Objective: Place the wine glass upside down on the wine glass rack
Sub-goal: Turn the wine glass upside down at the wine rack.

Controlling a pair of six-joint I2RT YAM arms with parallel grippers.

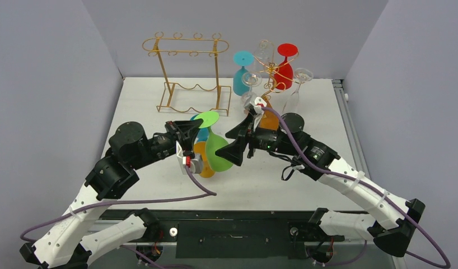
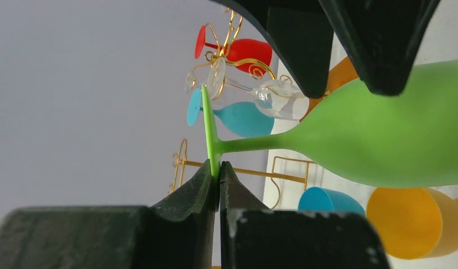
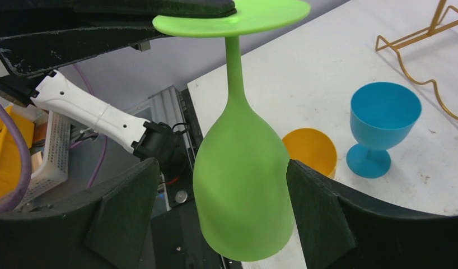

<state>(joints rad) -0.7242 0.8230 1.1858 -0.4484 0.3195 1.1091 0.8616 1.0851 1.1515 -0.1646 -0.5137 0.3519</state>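
Observation:
A green wine glass (image 1: pixel 218 150) hangs upside down above the table's middle. My left gripper (image 2: pixel 218 176) is shut on the rim of its flat foot, and the stem points sideways in that view. My right gripper (image 3: pixel 222 168) is open, one finger on each side of the green bowl (image 3: pixel 243 185), with a clear gap on only one side. The gold wine glass rack (image 1: pixel 185 45) stands at the back left, its top hoops empty, well behind both grippers.
A second gold stand (image 1: pixel 271 70) at the back right holds red, teal and clear glasses upside down. A blue goblet (image 3: pixel 383 123) and an orange cup (image 3: pixel 311 151) stand on the table under the green glass. The table's near edge lies in front of the bowl.

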